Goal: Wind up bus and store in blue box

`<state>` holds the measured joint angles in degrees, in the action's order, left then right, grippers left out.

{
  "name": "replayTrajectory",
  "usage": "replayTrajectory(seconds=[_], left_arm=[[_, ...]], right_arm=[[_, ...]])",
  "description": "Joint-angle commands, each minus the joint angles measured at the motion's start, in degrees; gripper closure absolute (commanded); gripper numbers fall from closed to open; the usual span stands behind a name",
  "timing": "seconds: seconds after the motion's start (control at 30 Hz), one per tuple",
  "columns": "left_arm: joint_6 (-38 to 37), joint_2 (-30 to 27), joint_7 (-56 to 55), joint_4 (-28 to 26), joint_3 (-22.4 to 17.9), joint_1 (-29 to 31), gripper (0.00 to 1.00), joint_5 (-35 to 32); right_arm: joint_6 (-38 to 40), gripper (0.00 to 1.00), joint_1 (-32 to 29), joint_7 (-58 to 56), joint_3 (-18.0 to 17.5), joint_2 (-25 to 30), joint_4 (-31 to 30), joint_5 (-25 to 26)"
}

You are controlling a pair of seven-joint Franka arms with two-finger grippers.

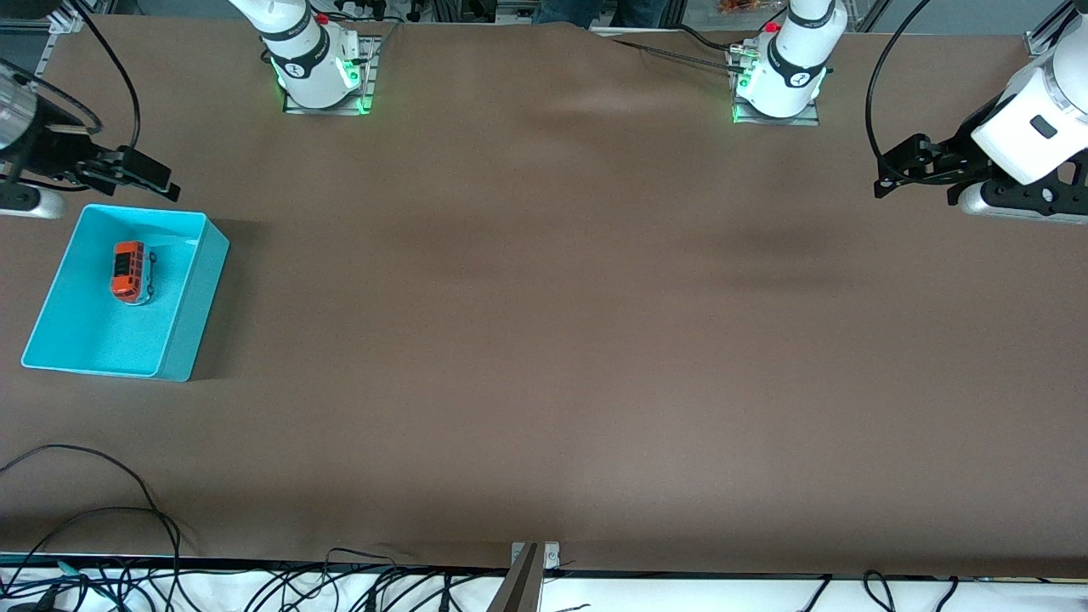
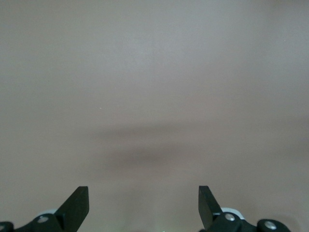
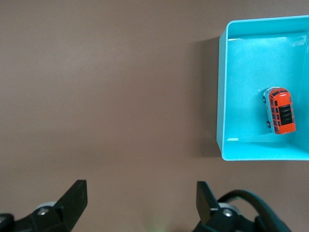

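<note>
The small orange bus (image 1: 131, 270) lies inside the turquoise-blue box (image 1: 201, 297) at the right arm's end of the table. It is in the half of the box farther from the front camera. The right wrist view also shows the bus (image 3: 280, 110) in the box (image 3: 221, 96). My right gripper (image 1: 146, 174) is open and empty, held up beside the box's end that is farther from the front camera; it also shows in its wrist view (image 3: 142, 198). My left gripper (image 1: 898, 166) is open and empty, held over bare table at the left arm's end, as its wrist view (image 2: 144, 203) shows.
The two arm bases (image 1: 319, 81) (image 1: 778, 85) stand at the table edge farthest from the front camera. Loose black cables (image 1: 102, 518) lie at the table edge nearest the front camera, and a metal bracket (image 1: 531, 565) sits at the middle of that edge.
</note>
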<state>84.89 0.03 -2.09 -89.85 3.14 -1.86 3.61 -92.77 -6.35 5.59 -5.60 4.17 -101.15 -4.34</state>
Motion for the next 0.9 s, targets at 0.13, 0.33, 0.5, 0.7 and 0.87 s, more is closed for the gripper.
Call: replayTrajectory(seconds=[0.13,0.33,0.5,0.7,0.87], left_arm=[[-1.49,0.32,-0.64,1.6,-0.33,0.37,0.0,0.34],[-1.49,0.41,-0.64,1.6,-0.16,0.28,0.0,0.34],[-1.49,0.41,-0.64,1.6,-0.16,0.28,0.0,0.34],[-1.49,0.32,-0.64,1.6,-0.16,0.28,0.0,0.34],[-1.49,0.32,-0.72,1.6,-0.07,0.28,0.0,0.34]], right_arm=[[1.19,0.0,1.07,1.79,-1.17,-1.45,2.36,5.04],[1.54,0.0,1.07,1.09,-0.99,-1.09,2.45,4.95],[1.54,0.0,1.07,1.62,-1.17,-1.18,2.63,4.86],[1.54,0.0,1.07,1.44,-1.17,-1.18,2.63,4.86],[1.46,0.0,1.25,1.88,-1.34,-1.18,2.63,4.78]])
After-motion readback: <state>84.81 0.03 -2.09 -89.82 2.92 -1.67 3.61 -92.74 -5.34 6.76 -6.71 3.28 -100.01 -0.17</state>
